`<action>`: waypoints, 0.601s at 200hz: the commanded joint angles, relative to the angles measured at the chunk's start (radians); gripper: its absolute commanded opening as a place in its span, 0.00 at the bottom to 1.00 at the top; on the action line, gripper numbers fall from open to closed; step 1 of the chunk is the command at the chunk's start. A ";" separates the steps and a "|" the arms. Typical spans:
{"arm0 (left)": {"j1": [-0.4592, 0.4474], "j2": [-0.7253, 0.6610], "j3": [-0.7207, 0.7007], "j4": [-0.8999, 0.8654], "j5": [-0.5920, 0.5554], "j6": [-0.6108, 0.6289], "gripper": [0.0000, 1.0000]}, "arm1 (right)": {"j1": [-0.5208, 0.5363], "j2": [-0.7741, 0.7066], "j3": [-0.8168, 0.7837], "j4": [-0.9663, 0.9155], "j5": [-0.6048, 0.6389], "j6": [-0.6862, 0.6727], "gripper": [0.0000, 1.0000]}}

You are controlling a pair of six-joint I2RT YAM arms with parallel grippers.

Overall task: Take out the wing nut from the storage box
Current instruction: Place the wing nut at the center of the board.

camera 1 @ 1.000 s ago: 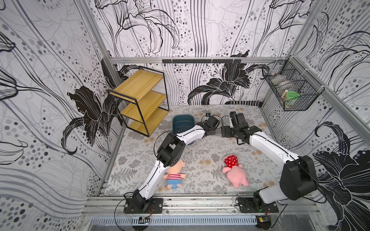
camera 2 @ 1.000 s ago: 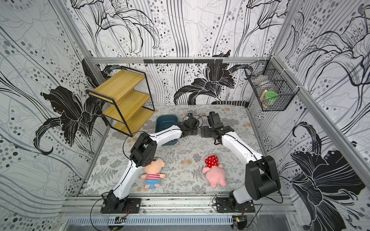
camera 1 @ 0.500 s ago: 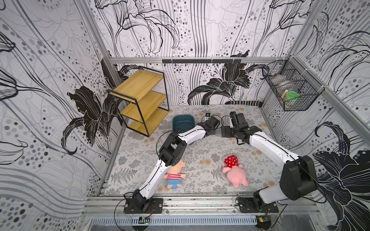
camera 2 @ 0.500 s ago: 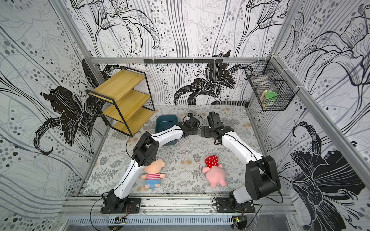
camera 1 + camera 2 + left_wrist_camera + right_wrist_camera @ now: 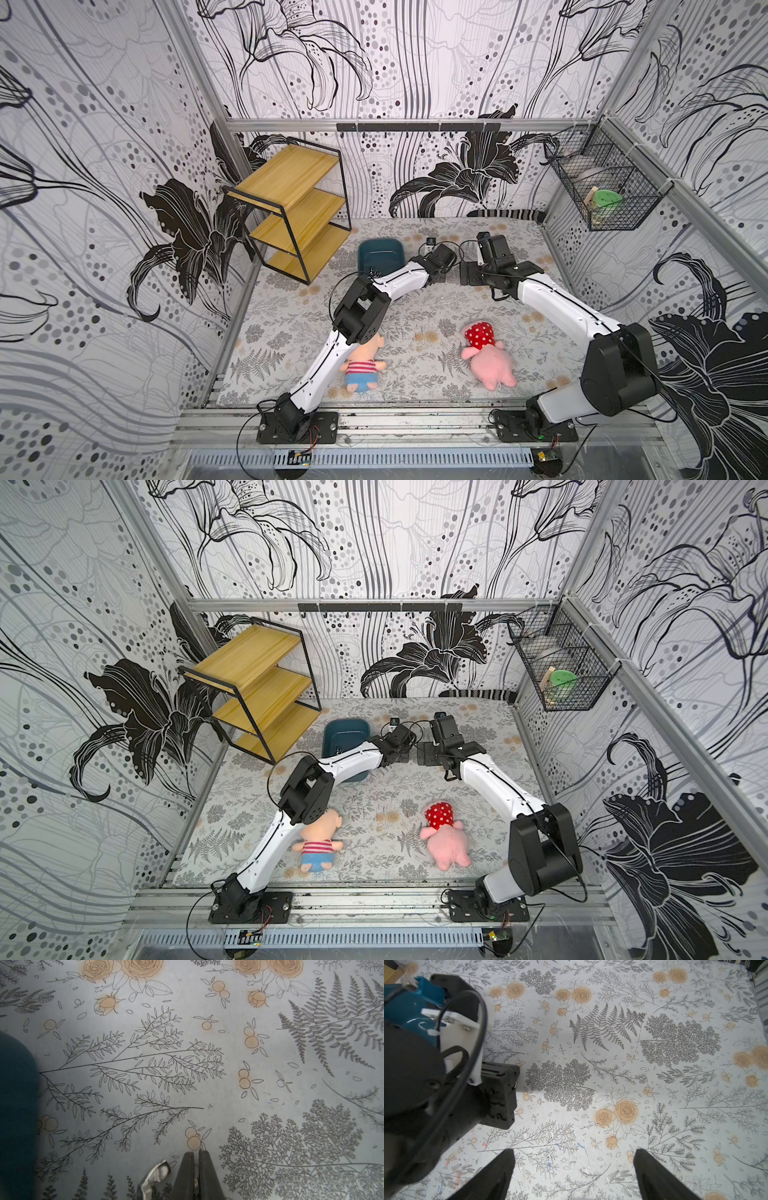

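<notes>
The dark teal storage box (image 5: pixel 380 254) (image 5: pixel 345 732) stands on the mat at the back, left of the middle. Its wall shows at the edge of the left wrist view (image 5: pixel 16 1105). My left gripper (image 5: pixel 196 1152) (image 5: pixel 438 274) (image 5: pixel 395 757) hangs low over the mat just right of the box, with its jaws shut. The silver wing nut (image 5: pixel 158 1172) sticks out beside one finger, and a metal glint shows between the jaws. My right gripper (image 5: pixel 574 1159) (image 5: pixel 468 275) (image 5: pixel 427 755) faces the left one from close by. It is open, with only mat between its fingers.
A yellow wooden shelf (image 5: pixel 295 208) stands back left, close to the box. A black wire basket (image 5: pixel 602 187) hangs on the right wall. Two plush dolls lie near the front: a striped one (image 5: pixel 361 370) by the left arm and a pink one (image 5: pixel 488 359).
</notes>
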 commanded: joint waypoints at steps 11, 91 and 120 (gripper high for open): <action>0.005 0.014 0.024 -0.008 -0.013 0.012 0.21 | 0.006 -0.017 0.030 -0.021 0.008 0.007 0.96; 0.015 -0.125 -0.067 0.087 0.046 -0.003 0.33 | 0.006 -0.012 0.037 -0.027 0.010 0.004 0.96; 0.048 -0.214 -0.114 0.111 0.074 -0.021 0.33 | 0.009 -0.019 0.044 -0.033 0.015 0.003 0.96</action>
